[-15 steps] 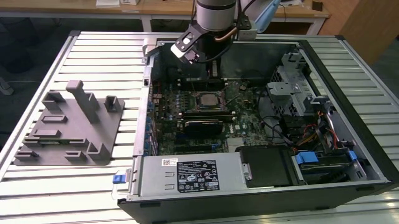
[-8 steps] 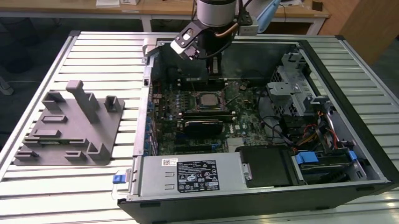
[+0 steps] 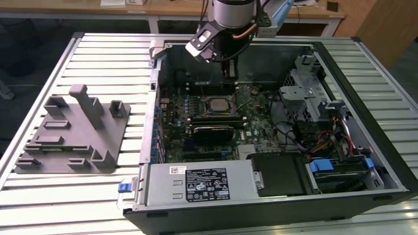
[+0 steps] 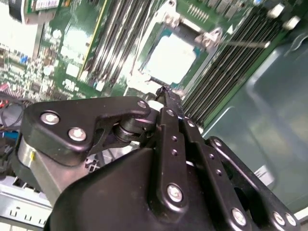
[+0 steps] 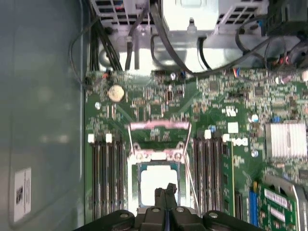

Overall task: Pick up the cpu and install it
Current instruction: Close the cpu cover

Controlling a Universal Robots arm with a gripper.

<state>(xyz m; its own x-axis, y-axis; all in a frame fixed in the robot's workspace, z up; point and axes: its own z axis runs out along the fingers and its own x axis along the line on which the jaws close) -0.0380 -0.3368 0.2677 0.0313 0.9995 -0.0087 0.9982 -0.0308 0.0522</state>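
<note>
The cpu [image 3: 215,104] lies flat in the black-framed socket of the green motherboard [image 3: 258,129], inside the open computer case [image 3: 365,122]. In both wrist views it shows as a pale bright square [image 4: 169,58] [image 5: 155,183]. My gripper [image 3: 230,73] hangs above the board, just behind the socket in the exterior view. Its two black fingertips are pressed together with nothing between them [image 5: 166,191] [image 4: 162,92], a short way above the chip's edge and apart from it.
A grey plastic tray [image 3: 72,132] with upright posts stands on the slatted table at the exterior view's left. Memory slots [image 5: 108,178] flank the socket. A drive cage [image 3: 307,93], cables [image 3: 326,142] and the power supply [image 3: 199,183] crowd the case.
</note>
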